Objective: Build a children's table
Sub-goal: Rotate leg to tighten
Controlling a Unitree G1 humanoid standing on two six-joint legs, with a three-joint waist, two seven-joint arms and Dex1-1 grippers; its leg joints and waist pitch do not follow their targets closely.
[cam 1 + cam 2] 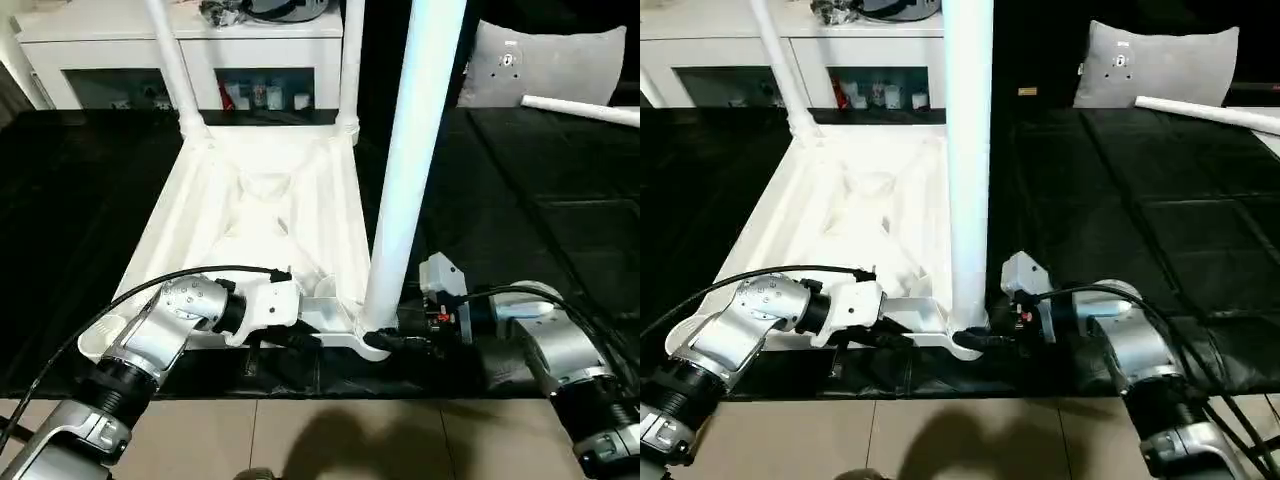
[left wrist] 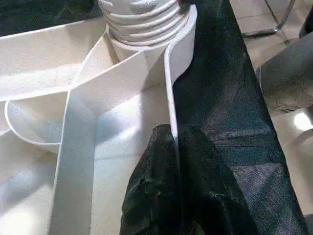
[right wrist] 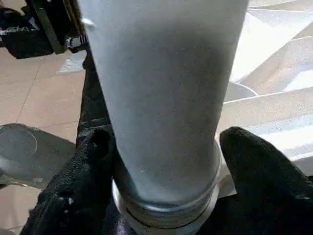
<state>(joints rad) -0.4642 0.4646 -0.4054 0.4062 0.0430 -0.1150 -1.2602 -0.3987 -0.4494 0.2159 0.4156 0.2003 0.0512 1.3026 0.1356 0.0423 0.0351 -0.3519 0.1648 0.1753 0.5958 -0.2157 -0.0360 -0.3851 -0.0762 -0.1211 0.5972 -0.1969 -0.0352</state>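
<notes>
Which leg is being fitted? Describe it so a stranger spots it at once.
Find the upturned white plastic ribbed tabletop on the black-covered surface. At its near right corner stands a tall white tube leg. Unlike the two far-corner legs, the right gripper clasps its base.

Head stereo downward over tabletop (image 1: 262, 200) (wrist cameras close at near corner)

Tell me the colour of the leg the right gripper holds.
White; the leg shows best in the left eye view.
</notes>
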